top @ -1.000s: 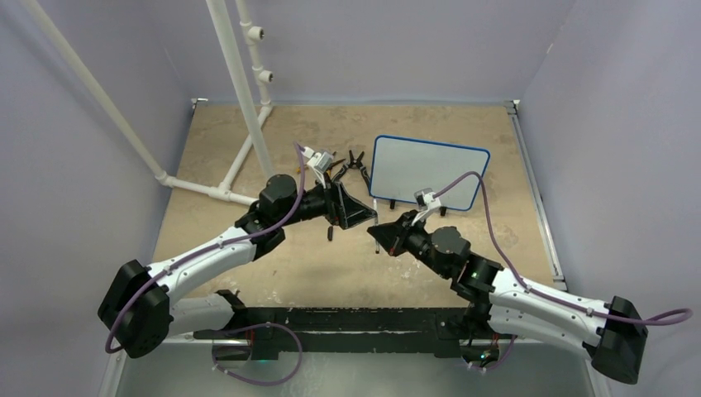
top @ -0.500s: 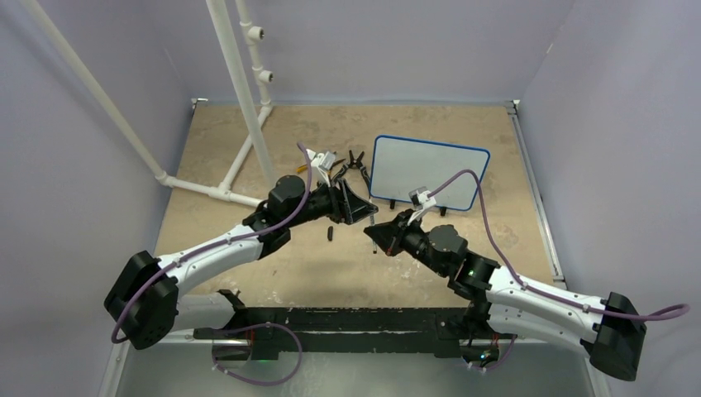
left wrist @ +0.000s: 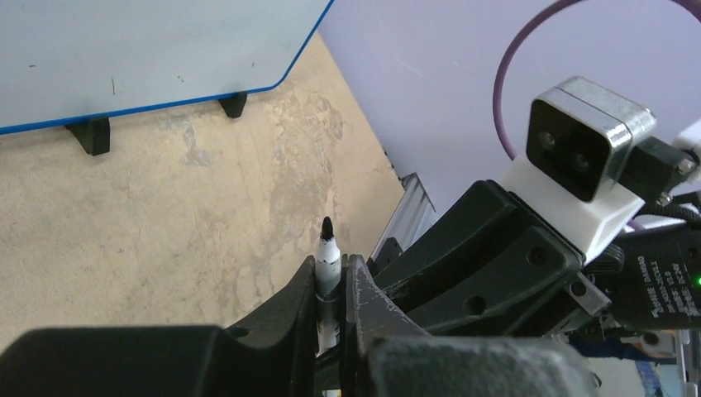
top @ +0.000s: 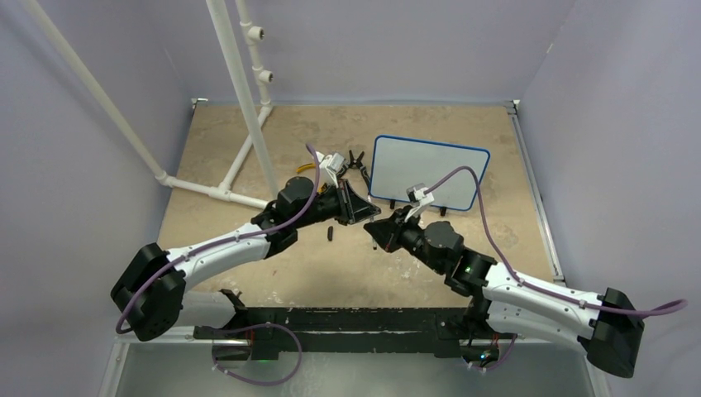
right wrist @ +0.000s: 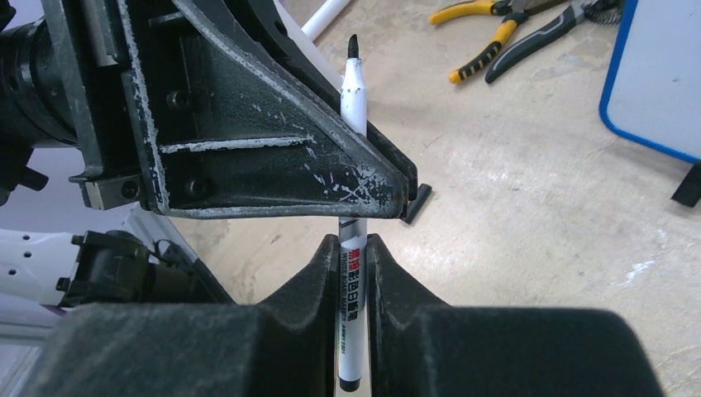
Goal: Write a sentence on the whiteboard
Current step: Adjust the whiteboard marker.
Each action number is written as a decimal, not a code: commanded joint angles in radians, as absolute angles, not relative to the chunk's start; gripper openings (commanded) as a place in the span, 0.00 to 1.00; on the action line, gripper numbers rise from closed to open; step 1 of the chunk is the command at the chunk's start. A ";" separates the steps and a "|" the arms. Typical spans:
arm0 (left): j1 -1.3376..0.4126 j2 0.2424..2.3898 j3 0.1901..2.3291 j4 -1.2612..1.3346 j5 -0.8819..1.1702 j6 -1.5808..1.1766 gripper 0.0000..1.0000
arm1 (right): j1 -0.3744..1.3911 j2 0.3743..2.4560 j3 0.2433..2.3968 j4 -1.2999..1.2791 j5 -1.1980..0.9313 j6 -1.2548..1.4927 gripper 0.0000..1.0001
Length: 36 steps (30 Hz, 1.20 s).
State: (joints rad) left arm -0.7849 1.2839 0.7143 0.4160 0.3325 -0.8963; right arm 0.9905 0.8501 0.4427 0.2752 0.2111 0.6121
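Note:
The whiteboard [top: 430,169], white with a thin blue rim, stands on black feet at the back right of the table. Its face looks blank, and the sentence is not in view. The board's lower edge shows in the left wrist view [left wrist: 124,50], its corner in the right wrist view [right wrist: 661,74]. A white marker [right wrist: 351,306] with a bare black tip is held at both ends. My right gripper [right wrist: 351,244] is shut on its labelled barrel. My left gripper [left wrist: 331,265] is shut on the marker [left wrist: 327,256] just below the tip. The two grippers [top: 368,217] [top: 379,234] meet mid-table.
A small black cap [top: 330,233] lies on the table just left of the grippers, also seen as the cap [right wrist: 416,203]. Pliers [top: 351,161] with yellow and black handles lie left of the board. A white pipe frame [top: 240,91] stands at the back left.
My left gripper has moved right to the marker and closed from wide open onto it near the tip. The right arm has edged slightly forward, still holding the marker.

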 commanded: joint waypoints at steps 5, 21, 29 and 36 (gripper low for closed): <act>-0.778 1.292 0.779 0.482 0.178 -1.092 0.00 | 0.988 0.803 0.509 0.390 0.323 0.621 0.52; -0.746 1.258 0.762 0.706 0.046 -1.320 0.00 | 0.988 0.785 0.378 0.765 0.445 0.759 0.80; -0.738 1.259 0.765 0.705 0.046 -1.323 0.00 | 0.988 0.886 0.424 0.813 0.454 0.745 0.63; -0.729 1.274 0.766 0.724 0.068 -1.333 0.00 | 0.988 0.948 0.447 0.886 0.482 0.715 0.48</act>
